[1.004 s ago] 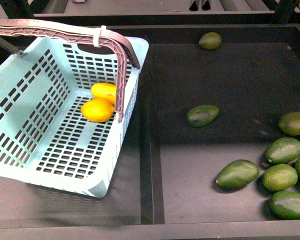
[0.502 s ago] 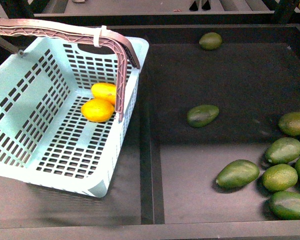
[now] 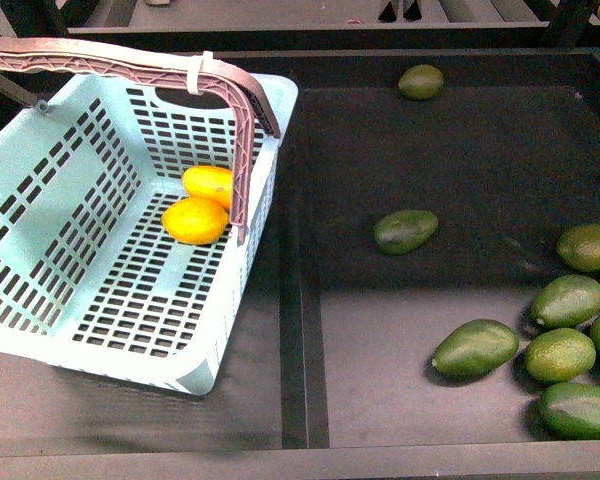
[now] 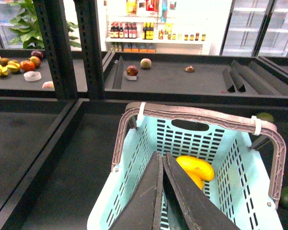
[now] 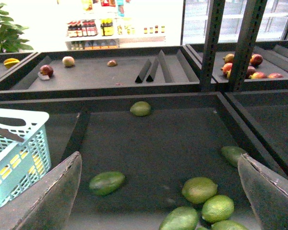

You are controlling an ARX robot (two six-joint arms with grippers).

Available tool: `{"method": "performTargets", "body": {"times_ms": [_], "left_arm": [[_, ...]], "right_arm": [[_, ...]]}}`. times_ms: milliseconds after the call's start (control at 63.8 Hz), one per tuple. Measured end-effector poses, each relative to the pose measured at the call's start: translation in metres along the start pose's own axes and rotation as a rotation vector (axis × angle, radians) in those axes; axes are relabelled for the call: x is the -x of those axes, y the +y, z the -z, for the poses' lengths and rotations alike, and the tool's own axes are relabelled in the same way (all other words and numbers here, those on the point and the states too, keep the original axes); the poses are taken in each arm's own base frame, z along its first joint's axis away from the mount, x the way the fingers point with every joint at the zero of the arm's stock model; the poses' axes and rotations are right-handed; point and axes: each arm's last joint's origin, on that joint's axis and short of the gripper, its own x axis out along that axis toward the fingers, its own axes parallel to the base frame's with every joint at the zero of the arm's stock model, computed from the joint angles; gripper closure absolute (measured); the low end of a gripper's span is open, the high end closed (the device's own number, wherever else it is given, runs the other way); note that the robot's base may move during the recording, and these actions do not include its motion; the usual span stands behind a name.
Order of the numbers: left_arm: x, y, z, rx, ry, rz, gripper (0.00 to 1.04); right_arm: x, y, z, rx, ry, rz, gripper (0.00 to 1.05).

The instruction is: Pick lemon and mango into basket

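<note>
- The lemon (image 3: 195,221) and the mango (image 3: 210,184) already lie touching on the floor of the basket (image 3: 40,200), by its far right wall; the task looks done.
- Both fruits sit just beyond the left hand (image 4: 162,191), which is nearer. Its jaws are closed and empty.
- The right hand (image 5: 158,191) is spread wide and empty over the green fruits (image 3: 475,346).
- Count: one lemon, one mango, one basket; at least ten green fruits on the shelf.
</note>
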Motion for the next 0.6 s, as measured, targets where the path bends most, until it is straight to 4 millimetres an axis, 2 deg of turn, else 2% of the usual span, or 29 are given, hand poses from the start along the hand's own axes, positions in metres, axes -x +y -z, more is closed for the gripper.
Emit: {"method": "performTargets", "body": {"times_ms": [596], "left_arm": [[0.0018,0.0,-0.0012,0.0,-0.018,0.0,1.01]], "right_arm": [[0.0,0.0,0.0,0.0,0.0,0.0,0.09]]}}
